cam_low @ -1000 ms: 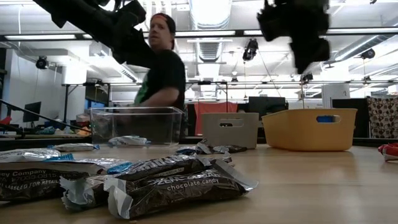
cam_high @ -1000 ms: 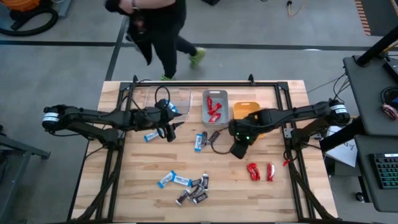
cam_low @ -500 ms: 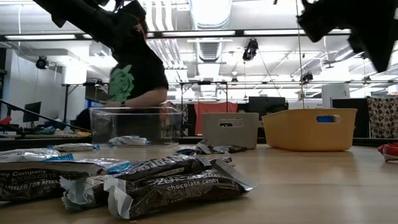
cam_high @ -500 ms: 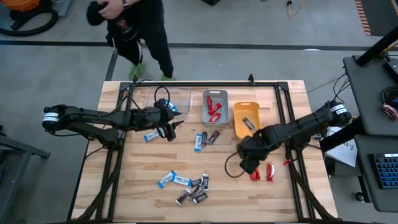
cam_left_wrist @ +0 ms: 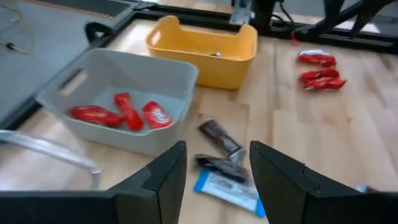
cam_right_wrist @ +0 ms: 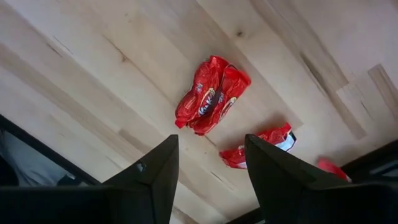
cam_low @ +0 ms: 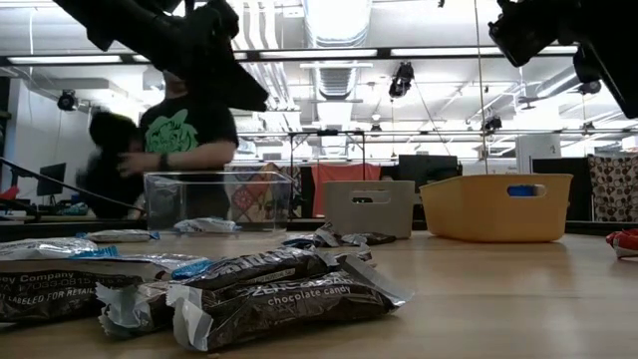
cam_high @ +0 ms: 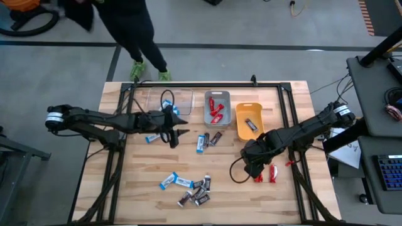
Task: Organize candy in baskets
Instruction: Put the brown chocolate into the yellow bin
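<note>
A pale wood-plank tabletop stands in a grey-floored workshop where a person walks past. Crinkly wrapped candy lies scattered near three plastic baskets. The right claw, released, hovers over glossy red wrappers; the left claw, also released, faces the grey basket.

A person in dark clothes and green shoes is seen beyond the worktop's far edge. A keyboard is seen at the far right.

Overhead, table-level, two wrist views
</note>
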